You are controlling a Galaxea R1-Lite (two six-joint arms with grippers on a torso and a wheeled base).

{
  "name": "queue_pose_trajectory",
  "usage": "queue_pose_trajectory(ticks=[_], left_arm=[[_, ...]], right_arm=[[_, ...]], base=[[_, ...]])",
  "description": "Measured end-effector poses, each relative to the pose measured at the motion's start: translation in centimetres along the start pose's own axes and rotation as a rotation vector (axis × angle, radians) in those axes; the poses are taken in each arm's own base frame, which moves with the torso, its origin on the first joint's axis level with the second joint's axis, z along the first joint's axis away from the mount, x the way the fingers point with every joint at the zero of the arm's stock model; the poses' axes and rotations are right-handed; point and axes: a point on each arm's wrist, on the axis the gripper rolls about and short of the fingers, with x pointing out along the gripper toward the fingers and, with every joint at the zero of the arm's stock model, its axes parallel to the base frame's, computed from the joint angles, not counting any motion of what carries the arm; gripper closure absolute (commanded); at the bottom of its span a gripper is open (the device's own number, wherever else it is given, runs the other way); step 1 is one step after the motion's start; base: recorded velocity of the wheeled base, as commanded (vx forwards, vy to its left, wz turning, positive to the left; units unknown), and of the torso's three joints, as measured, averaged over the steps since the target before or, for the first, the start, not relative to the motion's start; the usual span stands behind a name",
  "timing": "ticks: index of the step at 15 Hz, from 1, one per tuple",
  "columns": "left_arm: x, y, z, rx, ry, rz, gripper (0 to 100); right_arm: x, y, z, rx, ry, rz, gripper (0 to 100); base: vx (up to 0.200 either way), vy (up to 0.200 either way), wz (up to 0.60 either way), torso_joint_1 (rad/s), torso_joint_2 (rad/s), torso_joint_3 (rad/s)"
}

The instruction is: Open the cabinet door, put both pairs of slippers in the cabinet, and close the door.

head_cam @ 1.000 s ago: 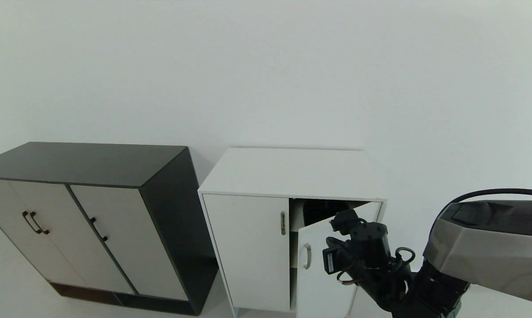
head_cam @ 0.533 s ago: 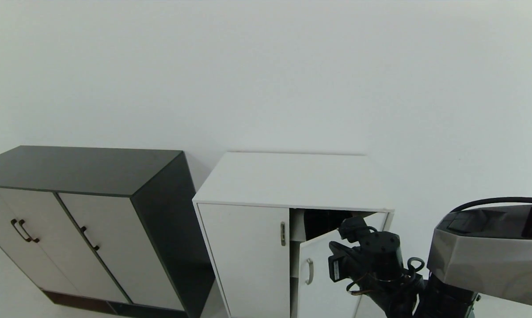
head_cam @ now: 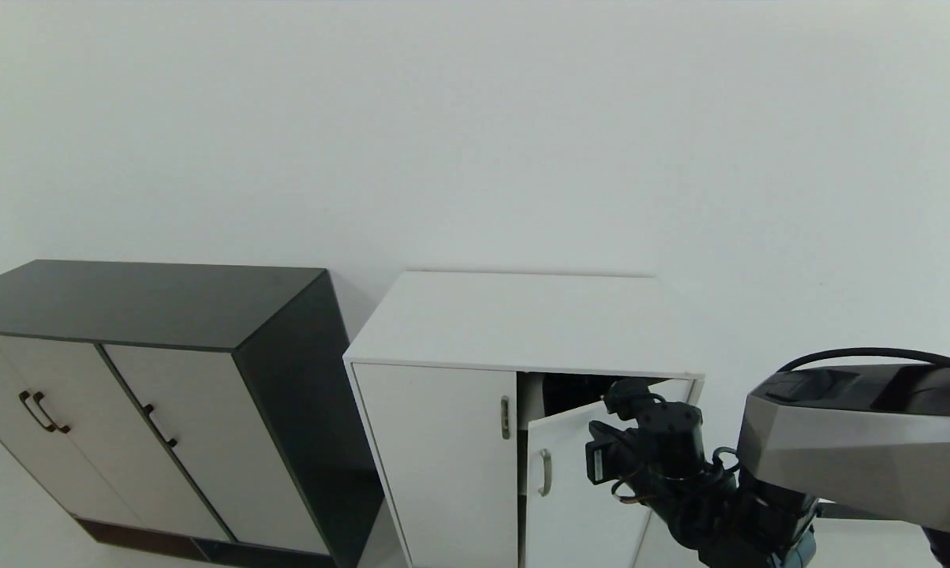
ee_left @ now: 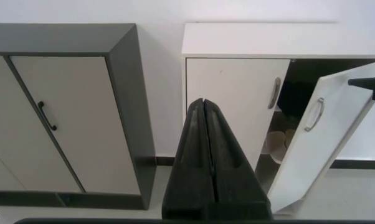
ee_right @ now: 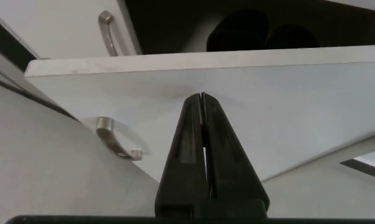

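Closing is judged in hand: the clenched right end effector (ee_right: pixel 203 98) is set against the ajar cabinet door (ee_right: pixel 293 87), slippers (ee_right: pixel 243 31) beyond it; a steady push is called for.

The half-open door (head_cam: pixel 562 513) hides most of the inside of the white cabinet (head_cam: pixel 522 315). High inside, dark slippers (ee_right: pixel 246 30) show only rounded ends (the rest in shadow). Lower down, pale shapes (ee_left: pixel 276 144) are too small to tell. The head view's lower edge cuts off the cabinet's base.
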Motion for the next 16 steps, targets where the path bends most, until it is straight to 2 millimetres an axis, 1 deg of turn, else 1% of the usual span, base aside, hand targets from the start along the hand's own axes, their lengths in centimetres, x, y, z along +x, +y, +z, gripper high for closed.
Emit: queue_pose_trajectory(ticks=[6,8,16], left_arm=[[0.0,0.0,0.0,0.0,0.0,0.0,100],[0.0,0.0,0.0,0.0,0.0,0.0,100],[0.0,0.0,0.0,0.0,0.0,0.0,100]], right_arm=[[2.7,0.3,1.4,0.009,-0.017,-0.014,100],[3.3,0.4,1.6,0.01,-0.02,-0.014,100],[3.8,0.1,1.9,0.016,-0.03,-0.025,100]], base=[[0.0,0.0,0.0,0.0,0.0,0.0],[0.0,0.0,0.0,0.0,0.0,0.0],[0.0,0.0,0.0,0.0,0.0,0.0]])
